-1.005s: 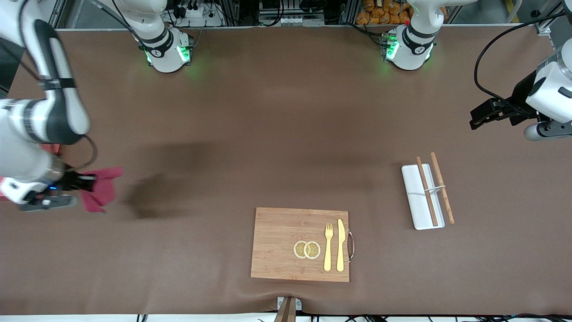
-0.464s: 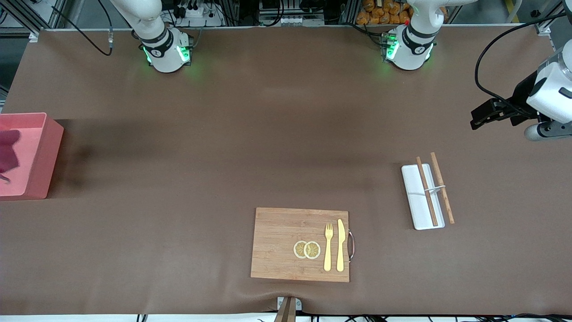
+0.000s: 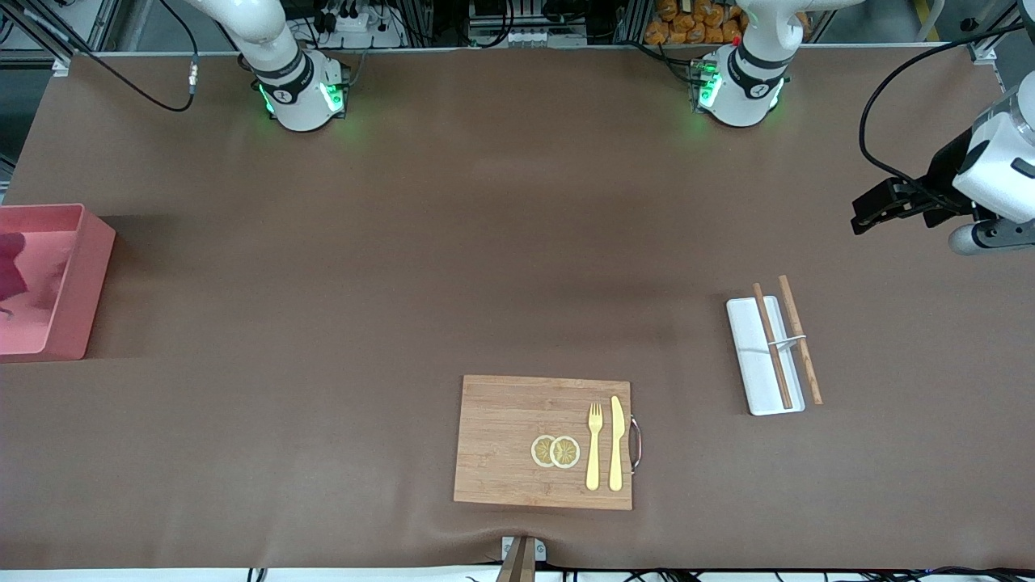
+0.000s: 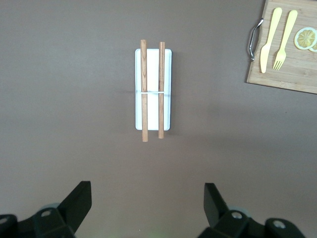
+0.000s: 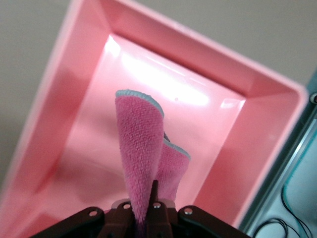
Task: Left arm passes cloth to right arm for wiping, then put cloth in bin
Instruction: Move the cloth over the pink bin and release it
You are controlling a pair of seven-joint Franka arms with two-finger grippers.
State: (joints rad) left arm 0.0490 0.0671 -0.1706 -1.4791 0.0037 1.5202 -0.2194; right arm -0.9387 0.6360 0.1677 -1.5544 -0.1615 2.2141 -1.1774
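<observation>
The salmon-pink bin (image 3: 81, 279) stands at the right arm's end of the table. In the right wrist view my right gripper (image 5: 144, 203) is shut on the fuzzy crimson-pink cloth (image 5: 141, 148), which hangs over the inside of the bin (image 5: 267, 148). In the front view only a strip of the cloth (image 3: 10, 263) shows at the picture's edge, over the bin; the right gripper itself is out of that view. My left gripper (image 3: 869, 212) is open and empty, up over the bare table at the left arm's end, and waits. It also shows in the left wrist view (image 4: 147, 206).
A wooden board (image 3: 517, 440) with a yellow fork, knife and two lemon slices lies near the front camera. A flat white tray (image 3: 748, 364) with two wooden sticks lies toward the left arm's end; it also shows in the left wrist view (image 4: 153, 89).
The right arm swung from the table beside the bin out past the picture's edge, carrying the cloth over the bin. The left arm has not moved.
</observation>
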